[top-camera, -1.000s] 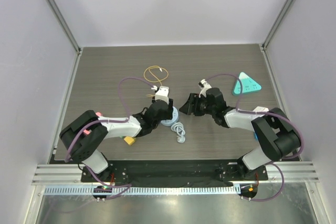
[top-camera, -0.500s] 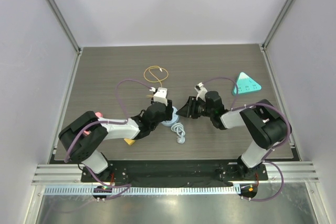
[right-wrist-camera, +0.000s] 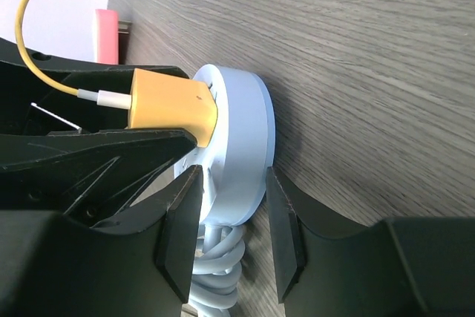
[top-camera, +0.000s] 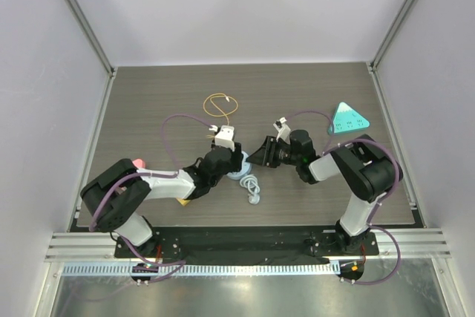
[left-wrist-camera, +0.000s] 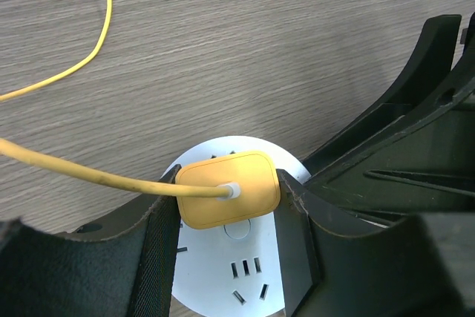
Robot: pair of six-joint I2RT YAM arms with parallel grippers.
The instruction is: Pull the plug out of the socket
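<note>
two grippers meet at the round white socket (left-wrist-camera: 239, 276), which lies near the middle of the wooden table (top-camera: 148, 102). we see the left gripper (left-wrist-camera: 228, 183) clamped on the yellow plug (left-wrist-camera: 223, 206), which sits against the socket's face, its yellow cable (left-wrist-camera: 74, 170) trailing off sideways. we see the right gripper (right-wrist-camera: 226, 217) open around the socket's rim, one finger either side, a coiled white cord (right-wrist-camera: 221, 261) between them.

The right gripper (right-wrist-camera: 231, 194) now sits further left, its fingers open around the socket (right-wrist-camera: 245, 131), with its arm folded in tighter. The left gripper (left-wrist-camera: 227, 183), clamping the plug (left-wrist-camera: 249, 187), has edged slightly left.
</note>
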